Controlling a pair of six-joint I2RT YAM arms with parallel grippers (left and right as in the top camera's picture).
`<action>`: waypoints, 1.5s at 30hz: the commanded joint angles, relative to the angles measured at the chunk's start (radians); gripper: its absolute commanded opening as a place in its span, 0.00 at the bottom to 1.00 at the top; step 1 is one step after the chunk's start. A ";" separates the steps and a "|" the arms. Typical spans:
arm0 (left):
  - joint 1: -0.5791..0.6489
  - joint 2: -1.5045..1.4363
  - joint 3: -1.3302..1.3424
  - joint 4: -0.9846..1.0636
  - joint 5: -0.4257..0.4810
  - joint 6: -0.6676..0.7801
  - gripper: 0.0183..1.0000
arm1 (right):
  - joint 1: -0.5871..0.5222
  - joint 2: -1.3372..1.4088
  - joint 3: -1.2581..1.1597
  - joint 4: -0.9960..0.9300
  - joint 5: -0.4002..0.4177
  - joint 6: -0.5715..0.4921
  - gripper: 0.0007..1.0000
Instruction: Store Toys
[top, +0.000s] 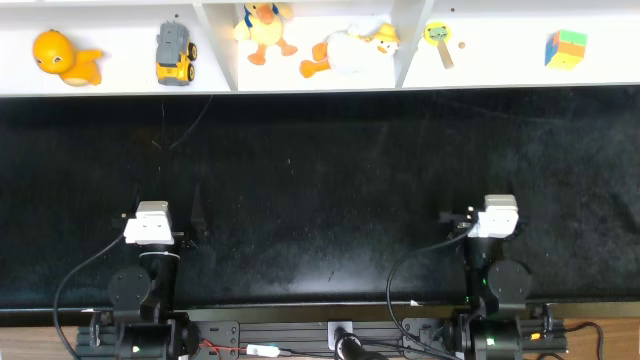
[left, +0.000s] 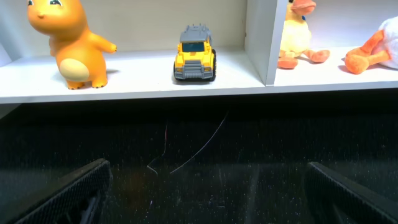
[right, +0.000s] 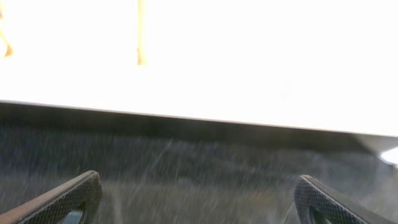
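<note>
Orange figure (top: 66, 57) and truck (top: 174, 53) were shelved together in one compartment (top: 125, 38); jaws of left gripper (left: 208, 177) and right gripper (right: 198, 186) were spread wide.

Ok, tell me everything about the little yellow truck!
The truck is yellow with a grey top and dark wheels, and looks like plastic. It stands upright on its wheels in the left compartment of the white shelf, front facing the table. Only the shelf touches it; the orange toy stands apart beside it.
</note>
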 joint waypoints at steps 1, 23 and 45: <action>-0.004 -0.012 -0.003 -0.002 -0.011 -0.006 1.00 | -0.012 -0.041 -0.014 0.003 -0.001 -0.042 1.00; -0.004 -0.012 -0.003 -0.002 -0.011 -0.006 1.00 | -0.029 -0.039 -0.013 0.002 -0.003 -0.050 1.00; -0.004 -0.012 -0.003 -0.002 -0.011 -0.006 1.00 | -0.029 -0.039 -0.013 0.002 -0.003 -0.050 1.00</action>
